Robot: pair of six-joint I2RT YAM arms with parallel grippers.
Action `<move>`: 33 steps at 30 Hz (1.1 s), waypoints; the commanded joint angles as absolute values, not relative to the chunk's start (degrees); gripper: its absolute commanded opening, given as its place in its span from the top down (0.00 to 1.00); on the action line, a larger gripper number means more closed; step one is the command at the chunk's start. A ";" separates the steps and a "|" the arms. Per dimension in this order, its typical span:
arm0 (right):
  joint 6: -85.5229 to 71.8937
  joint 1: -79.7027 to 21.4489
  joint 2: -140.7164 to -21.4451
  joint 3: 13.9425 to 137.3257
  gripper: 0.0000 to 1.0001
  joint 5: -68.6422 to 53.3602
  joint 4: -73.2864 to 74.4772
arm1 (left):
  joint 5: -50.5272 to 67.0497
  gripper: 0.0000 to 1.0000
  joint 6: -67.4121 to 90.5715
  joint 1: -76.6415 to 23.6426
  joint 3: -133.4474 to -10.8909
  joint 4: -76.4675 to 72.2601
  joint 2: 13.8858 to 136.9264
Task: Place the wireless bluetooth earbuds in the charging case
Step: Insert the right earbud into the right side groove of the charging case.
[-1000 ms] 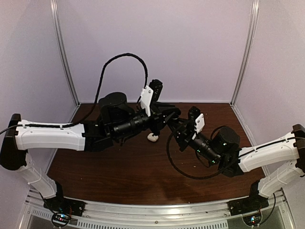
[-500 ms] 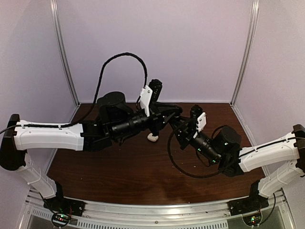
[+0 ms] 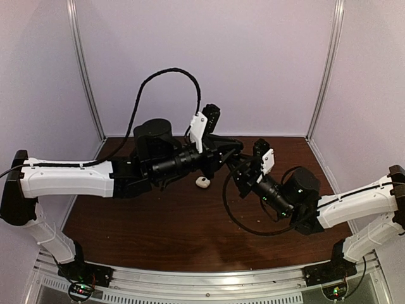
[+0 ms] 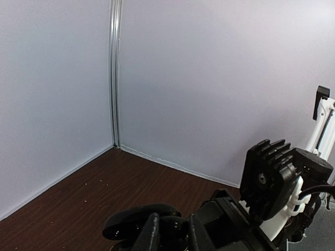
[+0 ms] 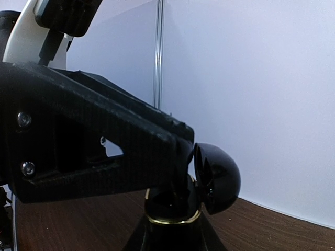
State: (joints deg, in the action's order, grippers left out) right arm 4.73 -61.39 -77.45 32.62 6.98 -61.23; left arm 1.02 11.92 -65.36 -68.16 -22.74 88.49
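Note:
In the right wrist view my right gripper (image 5: 170,241) is shut on a glossy black charging case (image 5: 172,206) with a gold rim. The case stands upright, its lid (image 5: 217,178) swung open to the right. My left gripper (image 5: 180,166) reaches in from the left, its tips right at the case's mouth. In the left wrist view its fingers (image 4: 151,235) pinch a small glossy black shape (image 4: 175,230), apparently a black earbud, just in front of the open lid (image 4: 138,217). From above, both grippers (image 3: 233,152) (image 3: 236,166) meet above the table's middle, and the case is lost among them.
A small white rounded object (image 3: 202,182) lies on the brown table (image 3: 158,221) just below the left wrist. The left arm's cable loops high toward the back wall. A black cable (image 3: 231,215) hangs under the right wrist. White walls close three sides.
The left arm has lifted and shifted slightly right. The right gripper with the case has stayed almost still.

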 commanded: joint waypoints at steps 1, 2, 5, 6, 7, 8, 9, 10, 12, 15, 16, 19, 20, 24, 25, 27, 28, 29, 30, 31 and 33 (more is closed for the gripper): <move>5.53 -61.79 -75.38 32.60 1.00 6.42 -64.60 | -1.84 0.89 12.39 -65.65 -70.89 -16.16 91.18; 5.60 -61.83 -75.26 32.45 1.00 6.38 -64.91 | -2.12 0.89 12.66 -65.61 -71.52 -14.84 91.71; 5.75 -61.74 -74.85 32.26 1.00 6.50 -65.21 | -2.56 0.88 13.13 -65.65 -73.38 -11.93 92.98; 5.84 -61.76 -74.76 32.11 1.00 6.56 -65.31 | -2.81 0.88 13.24 -65.65 -73.46 -11.52 93.06; 5.88 -61.78 -74.65 32.06 1.00 6.62 -65.37 | -3.23 0.88 13.49 -65.64 -73.40 -11.16 93.09; 5.96 -61.79 -74.55 32.03 1.00 6.71 -65.37 | -3.88 0.88 13.69 -65.65 -73.28 -10.78 92.93; 6.04 -61.83 -74.46 32.00 1.00 6.78 -65.38 | -4.49 0.88 13.79 -65.65 -73.11 -10.65 92.77; 6.06 -61.78 -74.32 31.97 1.00 6.85 -65.38 | -5.02 0.88 13.91 -65.63 -72.88 -10.57 92.43; 5.98 -61.79 -74.27 31.91 1.00 7.09 -65.55 | -6.17 0.88 14.04 -65.52 -72.27 -10.60 91.82; 5.68 -61.78 -74.27 31.66 1.00 7.28 -66.04 | -7.33 0.88 14.31 -65.57 -71.37 -11.02 91.10; 5.57 -61.79 -74.27 31.55 1.00 7.34 -66.30 | -7.65 0.88 14.51 -65.57 -71.07 -11.13 90.87; 5.20 -61.72 -74.05 31.04 1.00 7.70 -67.48 | -8.00 0.87 14.94 -65.57 -70.10 -11.95 90.41; 5.09 -61.69 -74.01 31.03 1.00 7.88 -67.57 | -8.07 0.87 15.14 -65.57 -70.06 -11.99 90.29; 4.84 -61.70 -73.75 30.44 1.00 9.02 -68.89 | -7.94 0.85 16.11 -65.56 -69.81 -12.31 90.28; 4.74 -61.70 -73.74 30.44 1.00 9.38 -68.99 | -7.94 0.85 16.35 -65.52 -69.72 -12.51 90.34; 4.68 -61.70 -73.82 30.41 1.00 9.87 -69.45 | -7.94 0.85 16.89 -65.49 -69.70 -12.55 90.44; 4.66 -61.66 -73.83 30.29 1.00 10.11 -69.70 | -7.99 0.85 17.21 -65.49 -69.63 -12.62 90.36; 4.72 -61.69 -73.76 30.19 1.00 10.28 -69.94 | -8.10 0.84 17.49 -65.48 -69.49 -12.77 90.35; 4.70 -61.70 -73.74 30.11 1.00 10.52 -70.22 | -8.23 0.84 17.78 -65.48 -69.40 -12.79 90.41; 4.74 -61.70 -73.74 29.99 1.00 10.58 -70.60 | -8.20 0.84 17.90 -65.48 -69.40 -12.83 90.40; 4.79 -61.70 -73.87 30.06 1.00 10.40 -70.67 | -8.28 0.82 18.08 -65.47 -69.64 -12.60 90.75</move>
State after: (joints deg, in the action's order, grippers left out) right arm 4.71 -61.36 -76.34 29.85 9.65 -61.78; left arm -5.74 16.95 -66.13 -71.33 -16.64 90.41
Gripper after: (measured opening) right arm 0.218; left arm 0.170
